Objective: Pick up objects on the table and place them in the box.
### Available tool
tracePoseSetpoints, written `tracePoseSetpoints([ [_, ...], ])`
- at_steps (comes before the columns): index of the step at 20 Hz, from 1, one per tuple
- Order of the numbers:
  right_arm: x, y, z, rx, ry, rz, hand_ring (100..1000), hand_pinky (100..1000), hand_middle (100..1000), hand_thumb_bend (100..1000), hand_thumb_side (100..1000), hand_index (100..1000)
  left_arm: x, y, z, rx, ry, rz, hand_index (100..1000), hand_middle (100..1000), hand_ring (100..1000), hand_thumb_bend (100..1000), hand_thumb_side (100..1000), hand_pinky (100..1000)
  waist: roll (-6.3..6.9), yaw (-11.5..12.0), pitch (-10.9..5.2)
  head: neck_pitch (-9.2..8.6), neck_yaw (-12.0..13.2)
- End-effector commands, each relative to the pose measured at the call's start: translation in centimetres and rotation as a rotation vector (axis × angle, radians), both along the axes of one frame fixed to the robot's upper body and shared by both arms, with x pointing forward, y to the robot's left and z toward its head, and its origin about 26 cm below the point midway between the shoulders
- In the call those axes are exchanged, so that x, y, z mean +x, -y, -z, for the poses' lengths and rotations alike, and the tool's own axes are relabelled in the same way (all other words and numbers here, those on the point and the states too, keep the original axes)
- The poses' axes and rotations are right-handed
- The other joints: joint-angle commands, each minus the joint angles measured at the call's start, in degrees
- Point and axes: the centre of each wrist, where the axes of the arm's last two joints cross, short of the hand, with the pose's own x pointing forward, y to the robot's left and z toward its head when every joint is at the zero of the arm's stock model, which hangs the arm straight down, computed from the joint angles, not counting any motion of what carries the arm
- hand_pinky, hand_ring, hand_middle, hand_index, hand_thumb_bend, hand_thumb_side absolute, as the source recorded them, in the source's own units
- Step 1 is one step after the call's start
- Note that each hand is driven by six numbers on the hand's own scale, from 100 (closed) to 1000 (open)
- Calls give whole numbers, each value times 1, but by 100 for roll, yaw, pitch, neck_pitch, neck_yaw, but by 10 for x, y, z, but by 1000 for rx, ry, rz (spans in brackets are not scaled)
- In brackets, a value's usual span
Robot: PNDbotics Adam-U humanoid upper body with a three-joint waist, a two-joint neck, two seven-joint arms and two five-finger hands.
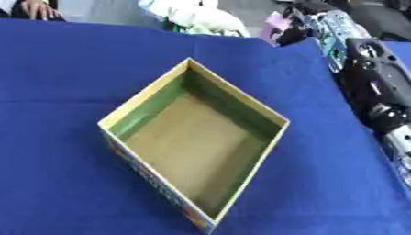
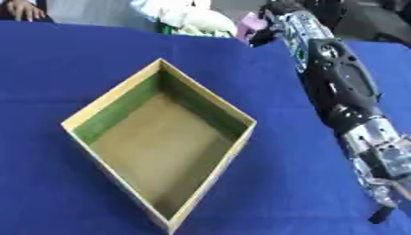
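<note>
The box (image 1: 197, 137) is sitting open on the blue tabletop (image 1: 64, 73), turned cornerwise so it reads as a diamond, and nothing is lying inside it. It is lying well apart from the right hand, nearer the robot and off to that hand's left.

The right arm (image 2: 341, 87) is stretching up the right side toward the far edge, where the right hand (image 2: 269, 23) is reaching among a pink object (image 2: 250, 21). The hand is blurred there, so I cannot tell whether its fingers are spread or pinching anything. The left hand is not showing in either view.

The pink object is sitting at the hand, against its left side, and it looks like the likeliest thing to go into the box. It seems small and probably light, perhaps stiff like card or plastic, though the view is too poor to be sure. Taking it across its narrow sides, thumb against fingers, would likely be safest.

A pale heap (image 2: 192, 18), white with some green, is lying just left of the hand beyond the cloth's far edge and is crowding the approach from that side. Between the hand and the box only cloth is showing, so the carry back looks unobstructed; the near wall of the box is the one rim to clear.
</note>
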Motion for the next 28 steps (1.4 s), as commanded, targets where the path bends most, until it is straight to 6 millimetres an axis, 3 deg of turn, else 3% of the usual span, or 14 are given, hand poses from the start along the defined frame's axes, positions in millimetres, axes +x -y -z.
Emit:
tracePoseSetpoints([
  [1,-15,6,-36,-59,87,3,782,916,500,100,598,689,-3,-4,-10,22,27,-4,675,1000,870,100,835,891,36,-34,-167,93,41],
  [10,-32,-31,-54,-170,129,-161,783,935,505,100,600,694,-4,-7,-8,19,18,-15,677,1000,869,100,832,889,48,-271,-360,260,93],
  [22,-64,-96,-26,-189,57,-450,783,910,515,100,596,695,-6,-19,-13,-24,48,-96,685,1000,866,100,814,881,122,-568,-619,482,372],
  [28,-73,-107,-25,-179,46,-487,782,906,516,100,596,696,-6,-19,-13,-27,50,-98,686,1000,866,100,814,881,124,-594,-645,494,401],
])
